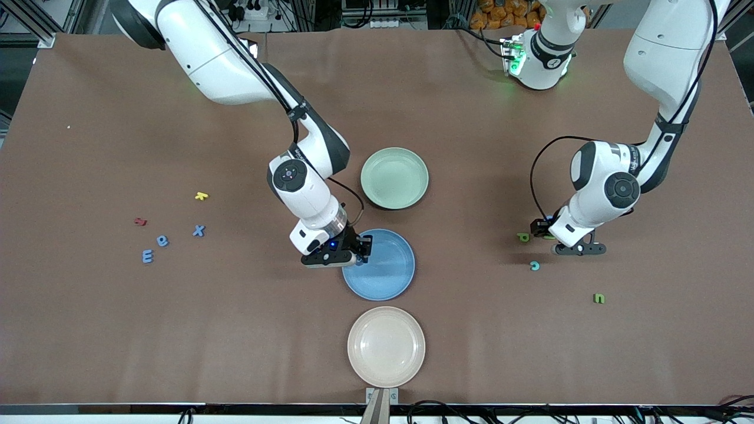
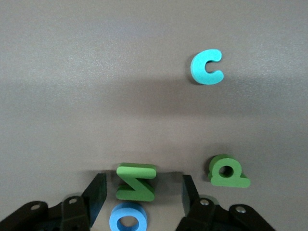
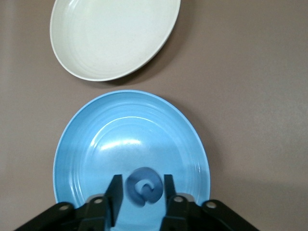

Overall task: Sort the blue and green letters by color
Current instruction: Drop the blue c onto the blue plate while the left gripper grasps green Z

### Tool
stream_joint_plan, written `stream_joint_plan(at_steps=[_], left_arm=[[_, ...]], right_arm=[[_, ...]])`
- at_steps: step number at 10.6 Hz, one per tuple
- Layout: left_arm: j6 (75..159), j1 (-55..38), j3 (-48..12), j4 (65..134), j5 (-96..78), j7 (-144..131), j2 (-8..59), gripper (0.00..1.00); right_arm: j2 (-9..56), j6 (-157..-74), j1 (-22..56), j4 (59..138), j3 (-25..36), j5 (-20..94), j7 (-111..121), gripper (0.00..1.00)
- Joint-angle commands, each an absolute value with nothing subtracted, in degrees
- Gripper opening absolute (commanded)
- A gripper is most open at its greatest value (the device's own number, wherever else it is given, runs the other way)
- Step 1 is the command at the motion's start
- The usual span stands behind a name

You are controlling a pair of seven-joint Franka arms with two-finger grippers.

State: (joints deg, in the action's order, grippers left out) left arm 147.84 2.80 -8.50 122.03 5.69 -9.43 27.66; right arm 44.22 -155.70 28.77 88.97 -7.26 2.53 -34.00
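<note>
Front view: the right gripper [image 1: 359,250] hangs over the blue plate [image 1: 389,277] mid-worktop; the left gripper [image 1: 580,247] sits low near the left arm's edge.

Left wrist view: spread fingers flank a green Z [image 2: 136,182].

Right wrist view: fingers pinch a blue letter [image 3: 143,186]; releasing it seems next.

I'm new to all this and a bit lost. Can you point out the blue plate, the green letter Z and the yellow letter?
blue plate [image 1: 389,277], front view, bare inner floor.
green letter Z [image 2: 136,182], left wrist view, its diagonal stroke.
yellow letter [image 1: 201,196], front view, its middle.
</note>
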Motion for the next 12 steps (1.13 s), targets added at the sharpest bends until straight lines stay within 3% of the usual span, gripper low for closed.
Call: stream_joint_plan(at_steps=[1,3,5,8,12], left_arm=[[148.8,3.0,-8.6,122.3,7.6,-11.3,28.1,0.69],[148.8,3.0,-8.6,122.3,7.6,-11.2,28.2,0.52],[149.1,3.0,-8.5,122.1,8.0,-10.8,28.1,0.0],[148.7,2.9,-8.5,121.7,8.0,-10.4,26.8,0.0],[145.2,2.6,-9.0,121.4,8.1,-10.5,22.0,0.0]], right_arm=[[45.4,-155.4,29.3,87.4,-6.9,3.3,-39.3,1.0],[45.1,-154.6,29.2,87.5,-6.9,3.3,-39.3,1.0],[44.1,-148.6,29.9,87.6,-6.4,3.0,-39.1,1.0],[42.2,-142.7,28.9,87.9,-4.6,2.7,-38.6,1.0],[40.2,-137.3,21.6,88.2,-3.4,2.6,-30.2,1.0]])
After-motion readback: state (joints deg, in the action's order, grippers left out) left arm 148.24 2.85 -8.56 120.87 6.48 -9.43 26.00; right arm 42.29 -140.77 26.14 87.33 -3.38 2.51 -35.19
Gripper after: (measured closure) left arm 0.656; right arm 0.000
